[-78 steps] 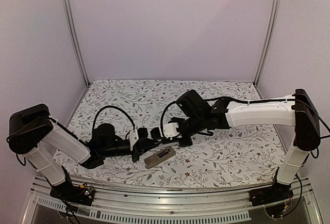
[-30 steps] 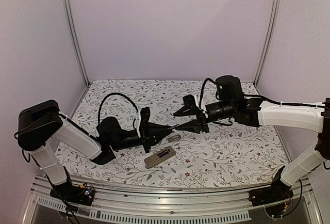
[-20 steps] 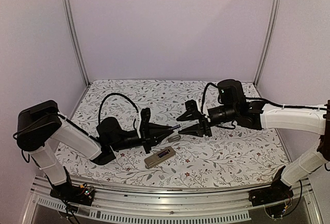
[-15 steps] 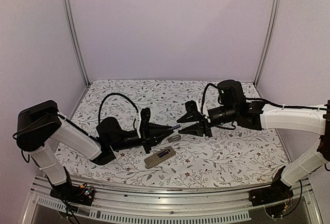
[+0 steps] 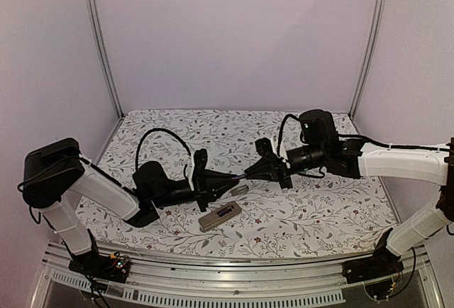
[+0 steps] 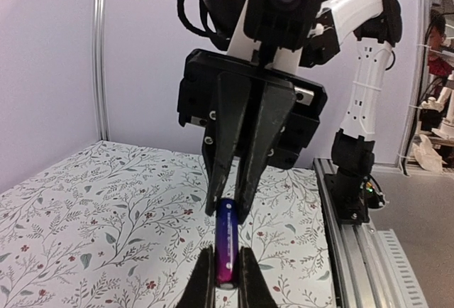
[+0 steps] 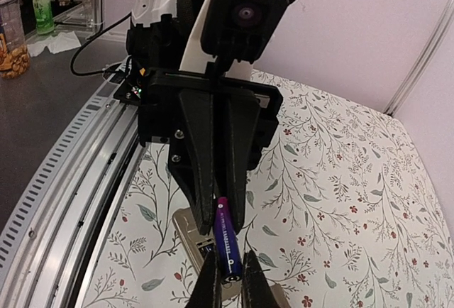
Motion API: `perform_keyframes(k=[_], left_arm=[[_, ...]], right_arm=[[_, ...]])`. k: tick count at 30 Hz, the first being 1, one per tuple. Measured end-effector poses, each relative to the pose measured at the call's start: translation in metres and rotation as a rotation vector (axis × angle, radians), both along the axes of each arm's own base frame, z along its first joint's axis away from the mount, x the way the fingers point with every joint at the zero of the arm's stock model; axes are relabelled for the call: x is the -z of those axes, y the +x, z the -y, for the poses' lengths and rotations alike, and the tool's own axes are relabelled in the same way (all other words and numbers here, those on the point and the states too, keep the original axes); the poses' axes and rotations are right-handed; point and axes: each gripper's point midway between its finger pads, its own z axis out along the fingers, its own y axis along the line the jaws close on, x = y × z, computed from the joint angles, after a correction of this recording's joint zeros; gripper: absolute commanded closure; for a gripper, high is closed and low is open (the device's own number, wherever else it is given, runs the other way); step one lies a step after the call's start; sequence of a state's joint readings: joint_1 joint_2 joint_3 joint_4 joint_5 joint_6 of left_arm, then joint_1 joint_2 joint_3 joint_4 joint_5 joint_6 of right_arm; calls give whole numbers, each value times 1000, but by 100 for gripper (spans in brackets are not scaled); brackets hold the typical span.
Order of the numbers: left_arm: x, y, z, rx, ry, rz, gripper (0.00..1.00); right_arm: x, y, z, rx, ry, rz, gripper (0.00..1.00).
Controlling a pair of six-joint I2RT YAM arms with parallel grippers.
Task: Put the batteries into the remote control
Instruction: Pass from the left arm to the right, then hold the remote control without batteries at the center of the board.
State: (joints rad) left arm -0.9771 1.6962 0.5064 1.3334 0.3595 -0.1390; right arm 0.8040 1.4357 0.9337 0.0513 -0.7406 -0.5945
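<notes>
**One battery pinched between both grippers above the table**

The left gripper is pressed together on one end of a slim purple battery; in its own wrist view the two fingertips sit tight against the cell's sides. The battery points straight out from these fingers along the gripper's axis.

The battery's other end lies between the fingertips of the right gripper, which faces the left one nose to nose. Those fingers have drawn in to a narrow wedge and appear to touch the cell on both sides, so each gripper pinches one end. The right wrist view shows the same from the other side: its fingertips flank the near end, and the left gripper's black fingers converge on the far end.

In the top view the two arms reach in from either side and meet over the middle of the table, with the battery held level in the air between them, clear of the flowered tablecloth.

The remote control lies flat on the cloth below the meeting point and nearer the front edge, apart from both grippers. Its greyish-tan side faces up with a dark recess showing; a purple battery lies in the recess. A small grey piece lies on the cloth between the remote and the grippers, too small to identify.
</notes>
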Motion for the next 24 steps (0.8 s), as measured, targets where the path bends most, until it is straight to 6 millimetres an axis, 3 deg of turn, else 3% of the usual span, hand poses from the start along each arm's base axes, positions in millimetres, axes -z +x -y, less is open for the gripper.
perform_keyframes(k=[2, 4, 5, 6, 8, 16, 19, 24], left_arm=[[0, 0, 0, 0, 1, 0, 100], [0, 0, 0, 0, 1, 1, 69], [0, 0, 0, -1, 1, 3, 42], [0, 1, 0, -7, 1, 9, 28], [-1, 3, -2, -31, 3, 21, 16], [-22, 14, -25, -166, 82, 19, 11], [4, 22, -21, -183, 245, -86, 8], [78, 19, -38, -222, 535, -287, 6]], right_arm=[[1, -1, 1, -3, -4, -10, 100], [1, -1, 1, -5, -4, -8, 100], [1, -1, 0, -4, -4, -8, 100], [1, 0, 1, 0, -6, -10, 100], [2, 0, 1, 5, -12, -19, 100], [19, 27, 20, 161, -137, -88, 100], [13, 44, 28, 272, -204, -101, 100], [-5, 73, 43, 497, -329, -200, 100]])
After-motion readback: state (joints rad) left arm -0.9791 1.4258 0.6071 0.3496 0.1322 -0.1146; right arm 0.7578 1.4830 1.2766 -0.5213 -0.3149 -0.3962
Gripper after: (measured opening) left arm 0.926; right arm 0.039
